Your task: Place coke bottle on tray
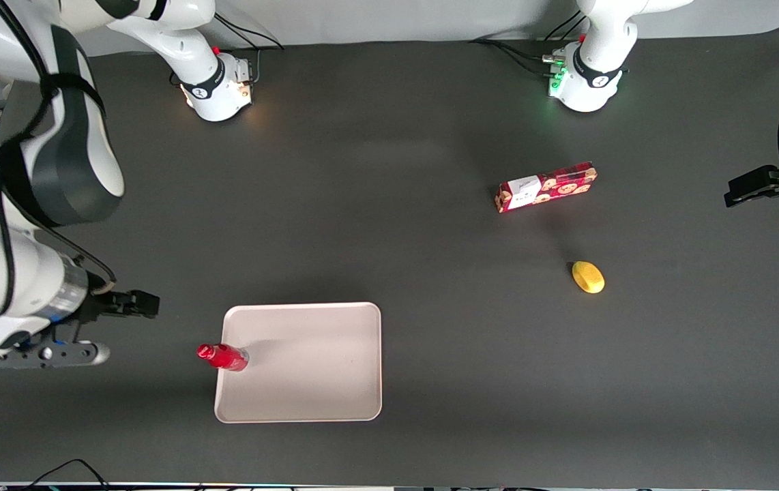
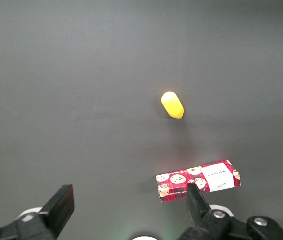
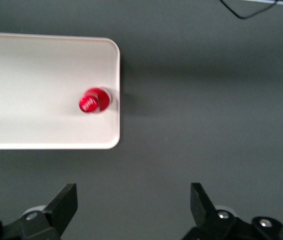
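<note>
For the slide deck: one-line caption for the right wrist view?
Coke bottle stands upright on the tray near its rim; the open gripper hangs apart, over bare table.

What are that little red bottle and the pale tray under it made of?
The coke bottle looks like glossy plastic: its red cap and shoulder catch small highlights. The tray seems a smooth matte plastic, an even cream surface with rounded corners and a moulded low rim; the exact material can't be confirmed. The gripper hangs open above the bare table beside the tray, touching neither.

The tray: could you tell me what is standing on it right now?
Only the coke bottle stands upright on the tray, just inside its rim. The open gripper is off the tray, holding nothing.
</note>
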